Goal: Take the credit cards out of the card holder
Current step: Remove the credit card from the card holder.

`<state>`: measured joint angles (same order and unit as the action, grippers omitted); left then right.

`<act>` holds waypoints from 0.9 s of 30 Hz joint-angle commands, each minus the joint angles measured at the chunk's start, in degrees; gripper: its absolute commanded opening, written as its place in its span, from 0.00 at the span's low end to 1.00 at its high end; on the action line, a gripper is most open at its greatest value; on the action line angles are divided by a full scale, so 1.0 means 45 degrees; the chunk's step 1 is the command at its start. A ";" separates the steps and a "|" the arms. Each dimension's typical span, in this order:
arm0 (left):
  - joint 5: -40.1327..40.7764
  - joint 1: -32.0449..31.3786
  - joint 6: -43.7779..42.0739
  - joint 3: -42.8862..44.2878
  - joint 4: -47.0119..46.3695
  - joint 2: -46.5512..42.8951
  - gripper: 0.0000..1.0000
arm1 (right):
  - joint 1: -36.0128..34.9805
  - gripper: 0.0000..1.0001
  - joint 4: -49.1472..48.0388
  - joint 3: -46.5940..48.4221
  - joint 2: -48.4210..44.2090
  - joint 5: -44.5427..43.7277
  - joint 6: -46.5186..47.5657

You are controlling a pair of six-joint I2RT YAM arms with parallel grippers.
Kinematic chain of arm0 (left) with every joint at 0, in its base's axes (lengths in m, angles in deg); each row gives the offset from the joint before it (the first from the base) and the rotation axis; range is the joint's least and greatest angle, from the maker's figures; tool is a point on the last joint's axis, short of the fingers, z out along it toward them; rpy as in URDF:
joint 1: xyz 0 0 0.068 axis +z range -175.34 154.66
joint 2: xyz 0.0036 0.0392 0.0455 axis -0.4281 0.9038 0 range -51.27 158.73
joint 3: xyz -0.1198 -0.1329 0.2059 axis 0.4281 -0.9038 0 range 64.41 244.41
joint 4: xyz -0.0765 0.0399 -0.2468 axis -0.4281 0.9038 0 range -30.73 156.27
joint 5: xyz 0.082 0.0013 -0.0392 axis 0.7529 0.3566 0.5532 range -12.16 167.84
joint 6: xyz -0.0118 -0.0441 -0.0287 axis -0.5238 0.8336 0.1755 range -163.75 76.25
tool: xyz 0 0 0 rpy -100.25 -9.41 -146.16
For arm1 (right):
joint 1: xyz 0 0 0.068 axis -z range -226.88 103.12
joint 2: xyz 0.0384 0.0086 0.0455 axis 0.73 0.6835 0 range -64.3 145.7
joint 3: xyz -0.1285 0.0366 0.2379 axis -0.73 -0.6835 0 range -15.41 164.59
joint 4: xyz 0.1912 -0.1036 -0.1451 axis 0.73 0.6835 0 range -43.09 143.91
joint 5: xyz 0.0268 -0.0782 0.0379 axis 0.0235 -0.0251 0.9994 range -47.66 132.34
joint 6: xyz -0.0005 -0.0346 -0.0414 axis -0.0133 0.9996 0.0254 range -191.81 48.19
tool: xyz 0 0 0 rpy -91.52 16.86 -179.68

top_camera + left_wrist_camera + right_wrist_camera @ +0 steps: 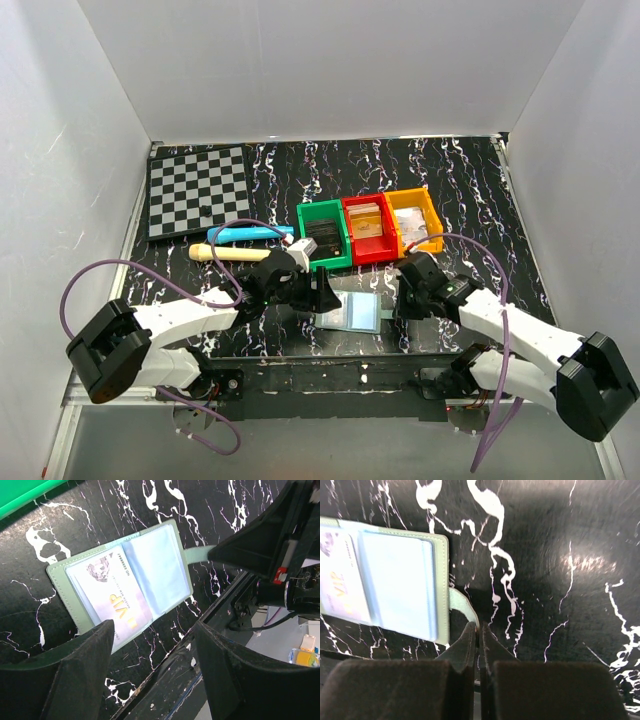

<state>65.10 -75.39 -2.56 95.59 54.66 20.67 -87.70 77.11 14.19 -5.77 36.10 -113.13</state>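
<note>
Your right gripper [479,628] pinched the side tab [461,604] of the card holder [352,312], open flat by the table's [470,200] near edge. Your left gripper [154,630] hung open over its VIP card [111,592]. A slipped tab could let the holder slide.

Card holder [385,580], left part off-frame
</note>
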 commanded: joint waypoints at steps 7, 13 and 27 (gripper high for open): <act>-0.0062 0.0027 0.0105 -0.0190 -0.0052 -0.0244 0.64 | 0.0614 0.24 0.0106 0.1156 0.0163 -0.0254 0.0940; 0.0037 0.0027 0.0221 -0.0190 -0.0051 -0.0480 0.64 | 0.0614 0.50 0.1003 0.1447 -0.2357 -0.0275 0.0882; -0.0766 0.0027 0.1296 -0.0386 -0.1030 0.0809 0.12 | 0.0614 0.23 -0.4130 0.0530 -0.0957 0.5039 0.0569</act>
<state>61.72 -75.39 2.27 94.24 50.10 23.71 -85.10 66.20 17.60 -13.95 53.80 -109.56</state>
